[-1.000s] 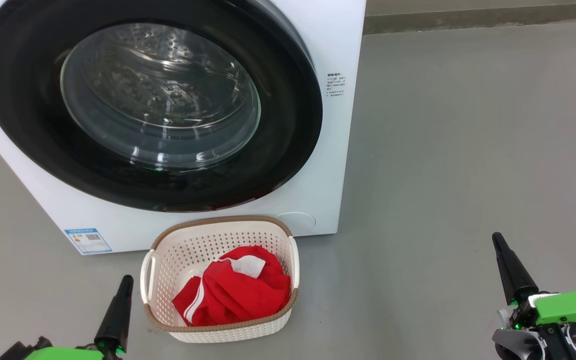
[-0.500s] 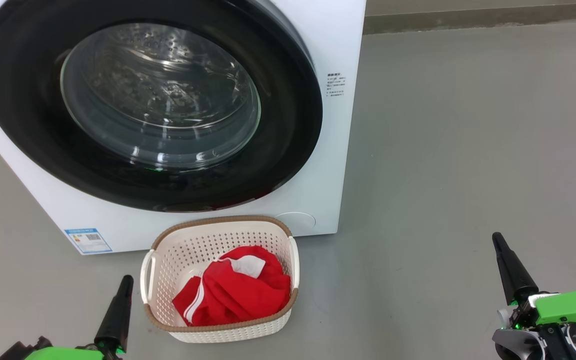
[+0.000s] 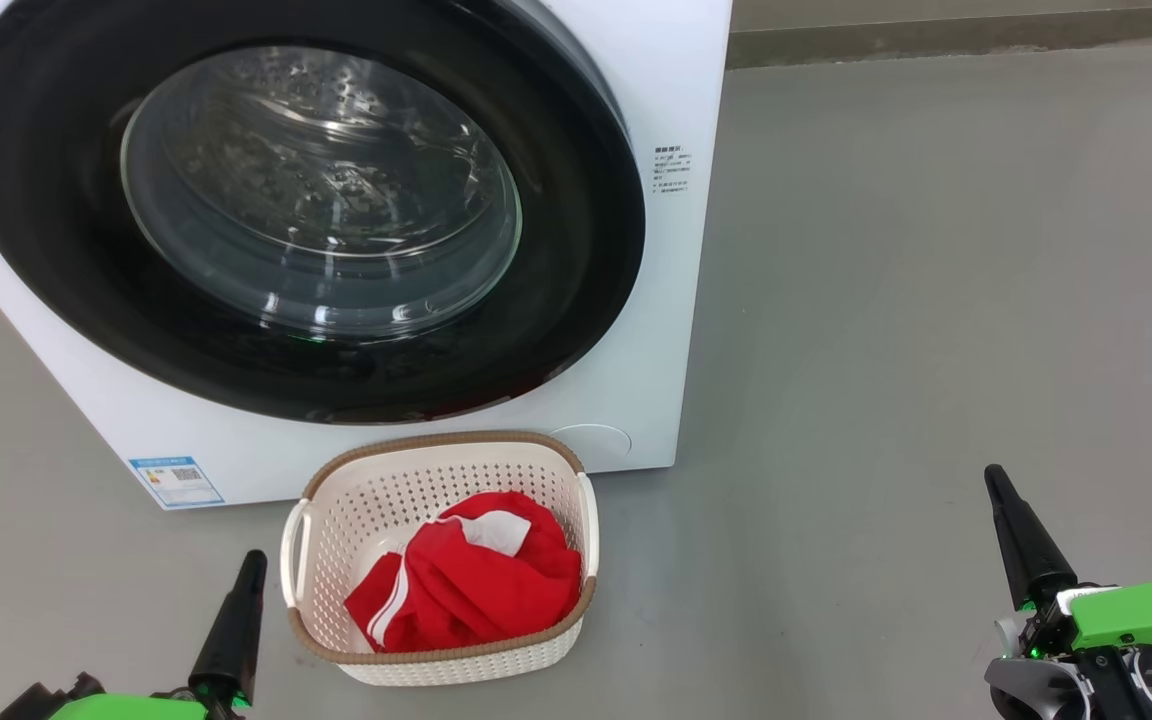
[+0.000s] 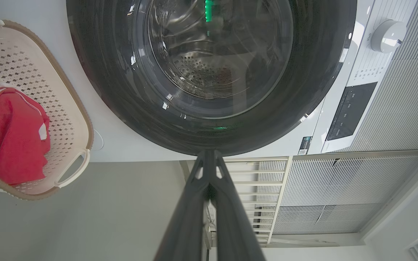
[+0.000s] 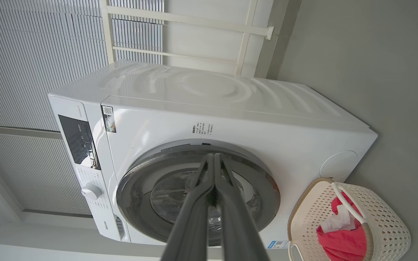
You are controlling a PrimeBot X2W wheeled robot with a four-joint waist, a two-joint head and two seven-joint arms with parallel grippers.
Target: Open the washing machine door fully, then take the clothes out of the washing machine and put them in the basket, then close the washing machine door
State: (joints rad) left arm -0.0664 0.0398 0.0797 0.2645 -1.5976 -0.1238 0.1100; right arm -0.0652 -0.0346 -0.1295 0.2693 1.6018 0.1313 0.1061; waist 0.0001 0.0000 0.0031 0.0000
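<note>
Head view: the washing machine door (image 3: 301, 215) sits flat against the washing machine (image 3: 676, 100), and the drum behind the glass looks empty. The clothes (image 3: 476, 585) are bunched inside the basket (image 3: 441, 440), which stands on the floor (image 3: 936, 300) just in front of the machine, under the door. The left gripper (image 3: 252, 560) is low left, near the basket's side but apart from it, jaws pressed together on nothing. The right gripper (image 3: 992, 476) is low right, well apart from everything, jaws also together and empty. All three steps look done. Main risk: the door may be pushed to but not latched, and I cannot tell the latch state here; if it isn't caught it could swing back out over the basket. Left wrist view: the black door rim meets the white front with no gap that I can see, but the latch side is not clear. The basket handle is close to this arm's line, so a sideways sweep on retreat could clip it and shove or tip the light basket. Right wrist view: the door looks flush from this angle too. A red fold rides up near the basket rim, so a knock could spill fabric onto the floor. The closed fingers point at the glass, and a forward drift would tap it.
</note>
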